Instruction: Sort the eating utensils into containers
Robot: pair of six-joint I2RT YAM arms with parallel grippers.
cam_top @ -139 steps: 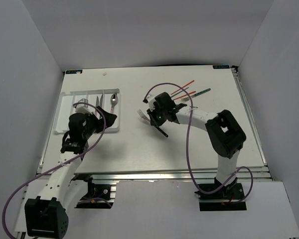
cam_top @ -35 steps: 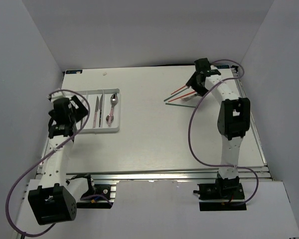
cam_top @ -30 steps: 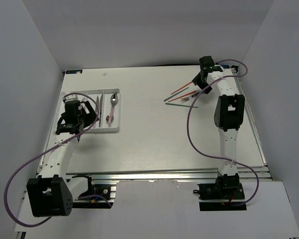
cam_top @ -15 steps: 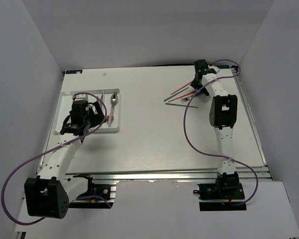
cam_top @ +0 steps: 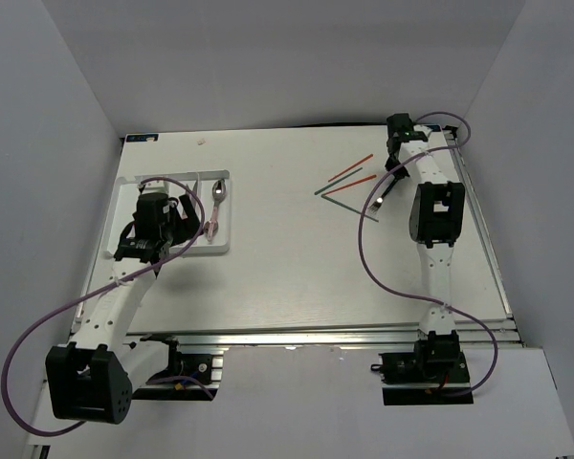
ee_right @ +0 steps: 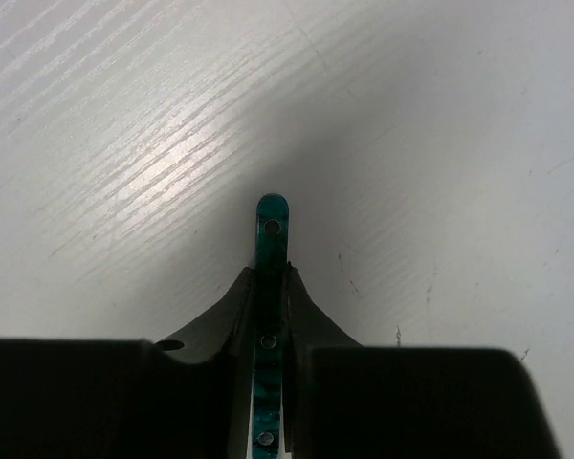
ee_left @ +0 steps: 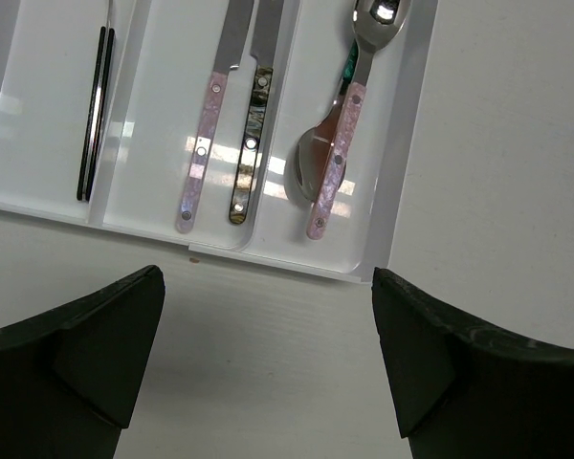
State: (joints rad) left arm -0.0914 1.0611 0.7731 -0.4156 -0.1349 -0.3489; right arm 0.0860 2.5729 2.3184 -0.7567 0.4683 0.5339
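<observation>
My right gripper (cam_top: 387,180) is shut on a teal-handled utensil (ee_right: 272,239) at the far right of the table. The handle's tip sticks out past the fingertips, just above the table, and its metal end points toward the chopsticks. Red and teal-green chopsticks (cam_top: 347,179) lie loose to its left. The white tray (cam_top: 118,215) is at the left. In the left wrist view its slots (ee_left: 407,124) hold a thin dark-handled metal utensil, a pink-handled knife (ee_left: 203,143), a dark patterned knife (ee_left: 250,143) and a pink-handled spoon (ee_left: 333,163) lying on another spoon. My left gripper (ee_left: 268,354) is open and empty, just short of the tray's near edge.
White walls enclose the table at the back and both sides. Purple cables (cam_top: 368,206) loop from both arms, one beside the right gripper. The right arm's upper link (cam_top: 432,215) stands near the table's right edge.
The teal-handled utensil that lay by the chopsticks is now in my right gripper, shifted a little right. The left arm swung in over the tray's near edge, then stayed put.
</observation>
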